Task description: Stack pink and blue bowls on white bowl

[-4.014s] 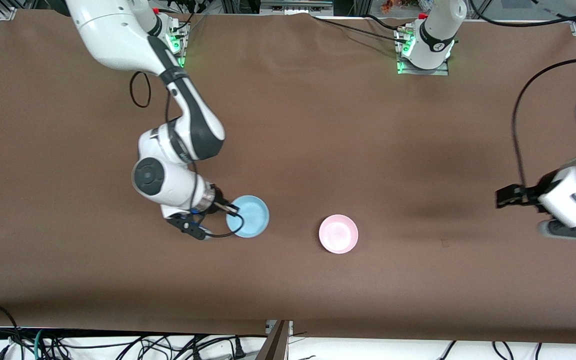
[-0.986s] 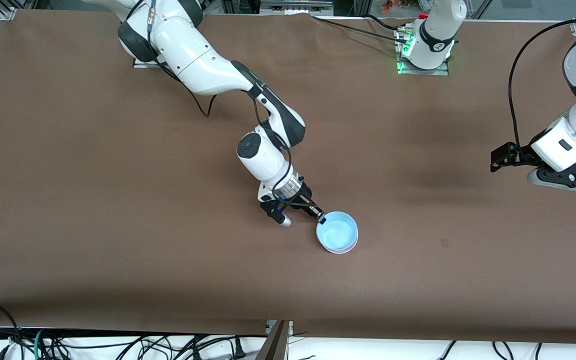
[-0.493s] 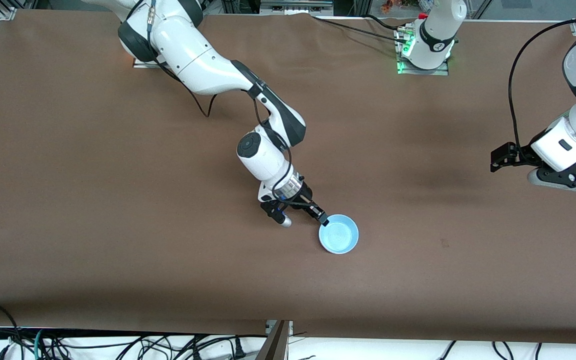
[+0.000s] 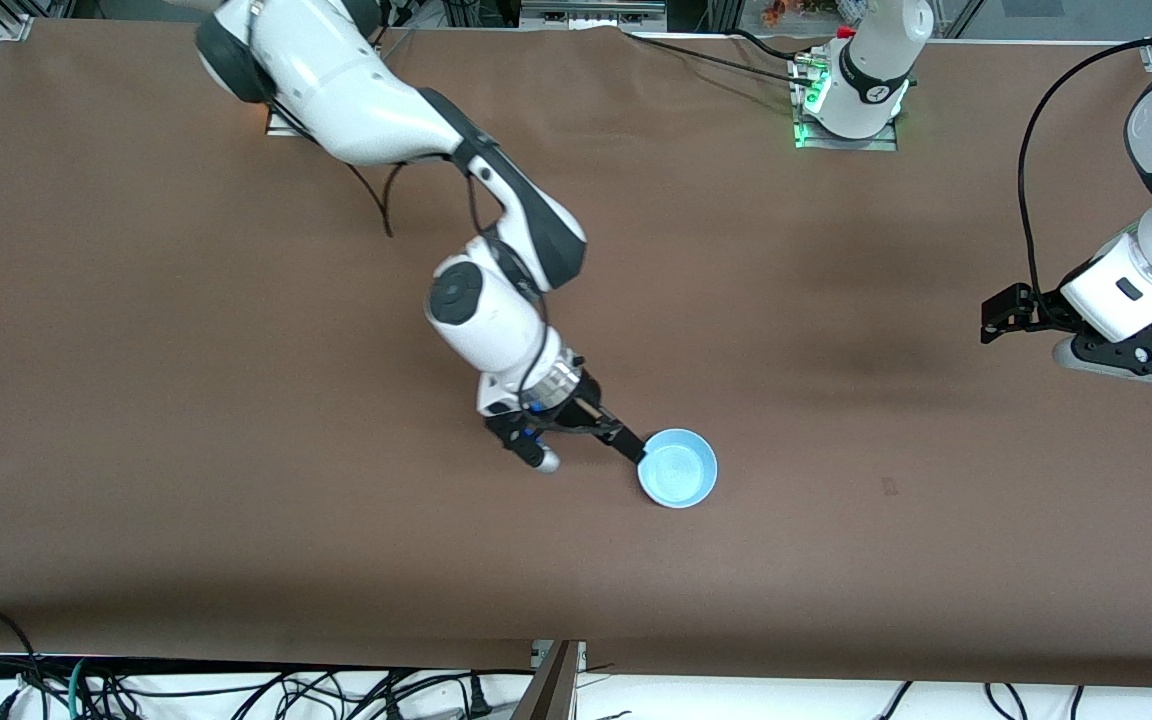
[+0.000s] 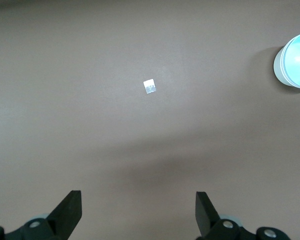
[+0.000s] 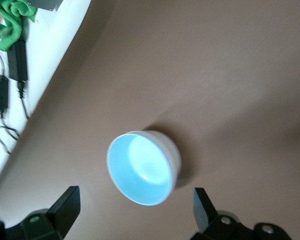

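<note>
The light blue bowl sits topmost in a stack near the middle of the brown table. In the right wrist view the blue bowl has a whitish outer wall under its rim, the white bowl. The pink bowl is hidden under the blue one. My right gripper is open and empty just beside the stack, toward the right arm's end; its own view shows the bowl clear of both fingers. My left gripper is open and empty, waiting over the left arm's end. The stack also shows in the left wrist view.
A small pale square mark lies on the cloth between the stack and the left gripper, also in the front view. The table's front edge with cables lies some way from the stack.
My right gripper carried the blue bowl across onto the pink bowl, let go of it, and has drawn back a little toward the right arm's end. The left arm has moved a little.
</note>
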